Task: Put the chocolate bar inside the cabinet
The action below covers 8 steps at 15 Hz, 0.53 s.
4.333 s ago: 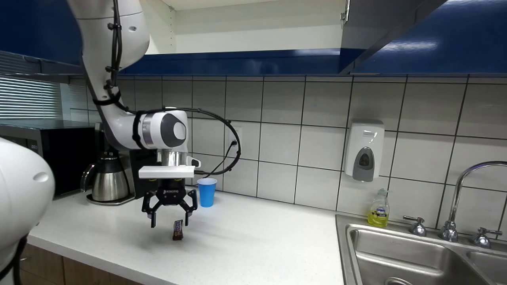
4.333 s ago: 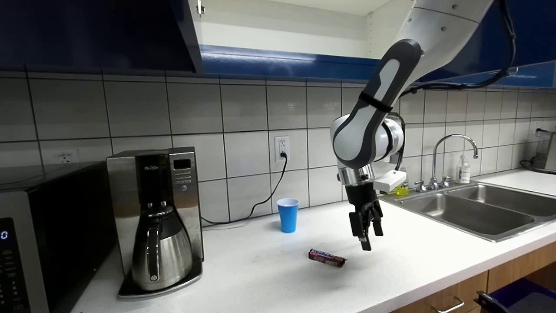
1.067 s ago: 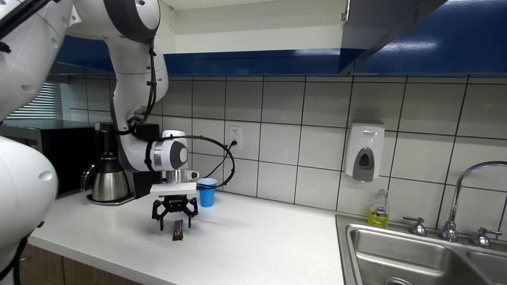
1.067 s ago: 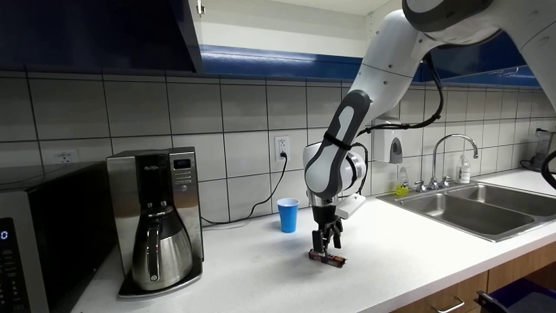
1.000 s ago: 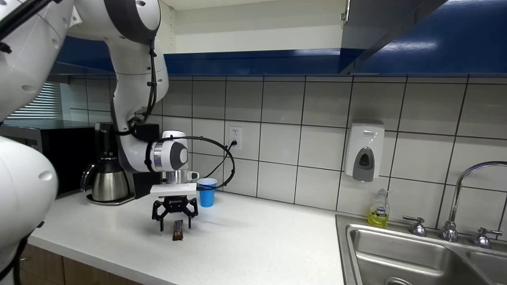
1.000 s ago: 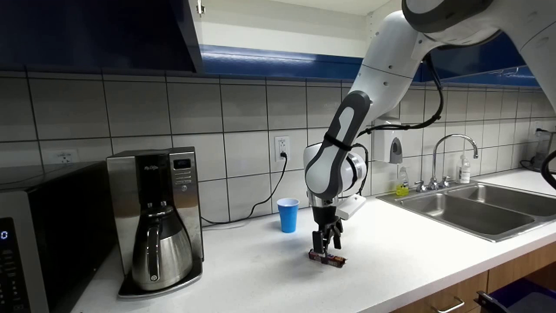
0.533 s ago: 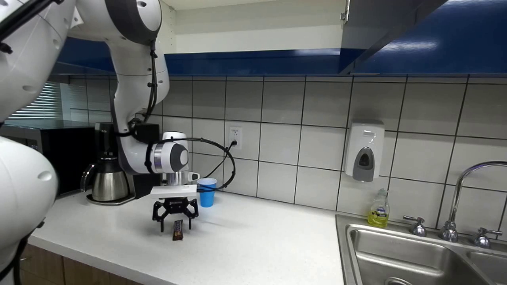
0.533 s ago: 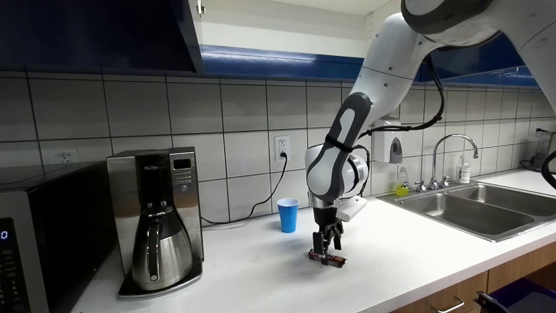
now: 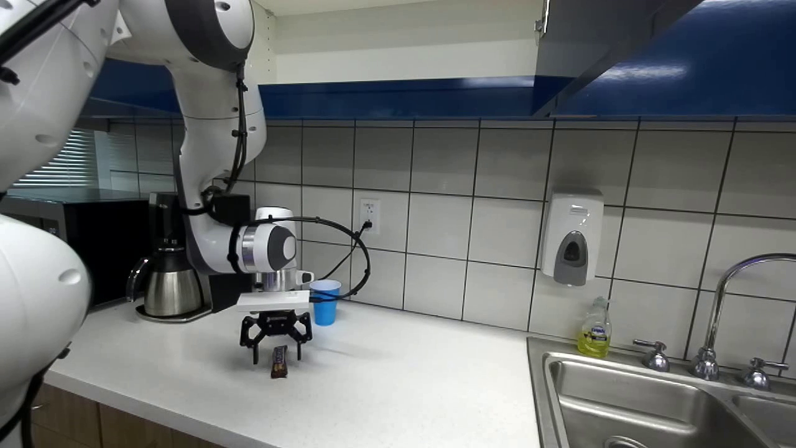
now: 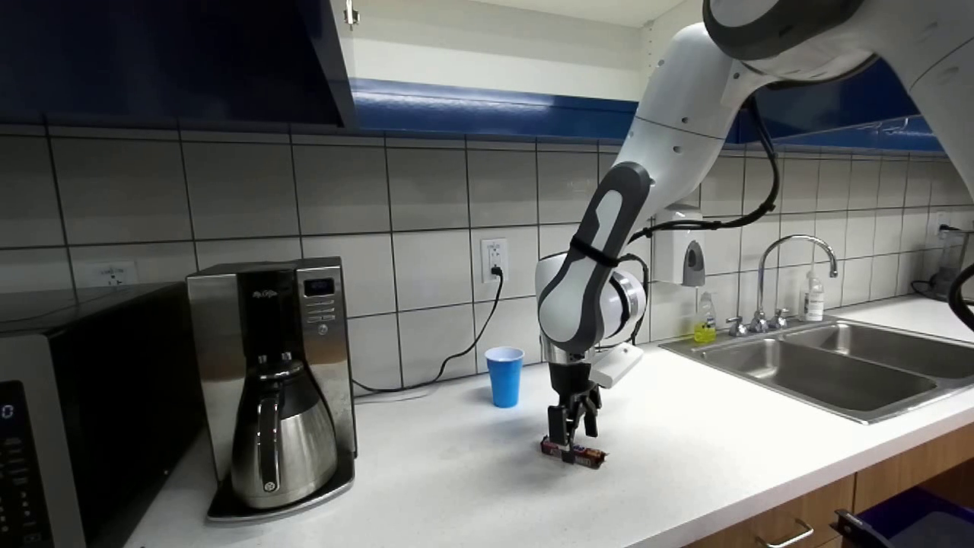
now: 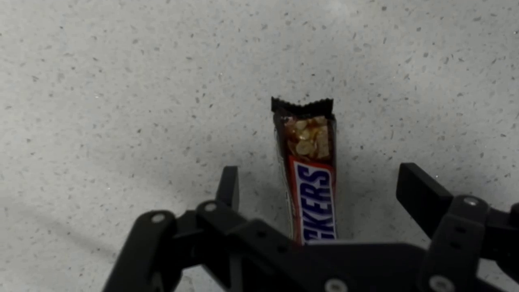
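Snickers bar [image 11: 310,174]: wrapped, dark brown with a red-edged label, blue lettering and pictured filling. One end is crimped and serrated. It lies flat on the surface [image 9: 423,386], label up, oblique to the front edge and set in from it. Wall cabinet [image 9: 398,98]: glossy dark blue, white inside, above the rear edge; door [image 9: 584,50] standing open.
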Tool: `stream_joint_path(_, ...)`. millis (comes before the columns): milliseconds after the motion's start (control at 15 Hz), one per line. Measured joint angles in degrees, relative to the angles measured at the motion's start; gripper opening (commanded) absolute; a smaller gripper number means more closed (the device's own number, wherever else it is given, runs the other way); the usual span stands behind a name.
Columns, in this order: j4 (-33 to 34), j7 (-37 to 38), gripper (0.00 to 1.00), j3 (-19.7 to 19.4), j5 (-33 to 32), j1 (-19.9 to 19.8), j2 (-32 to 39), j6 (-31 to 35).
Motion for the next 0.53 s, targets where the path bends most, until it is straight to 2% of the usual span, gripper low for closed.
stream_joint_path(133,0.0,0.0,0.68,0.0,0.1,0.0,0.0,0.0)
stream_joint_path(533,0.1,-0.1,0.21,0.2,0.4,0.0,0.8,0.0)
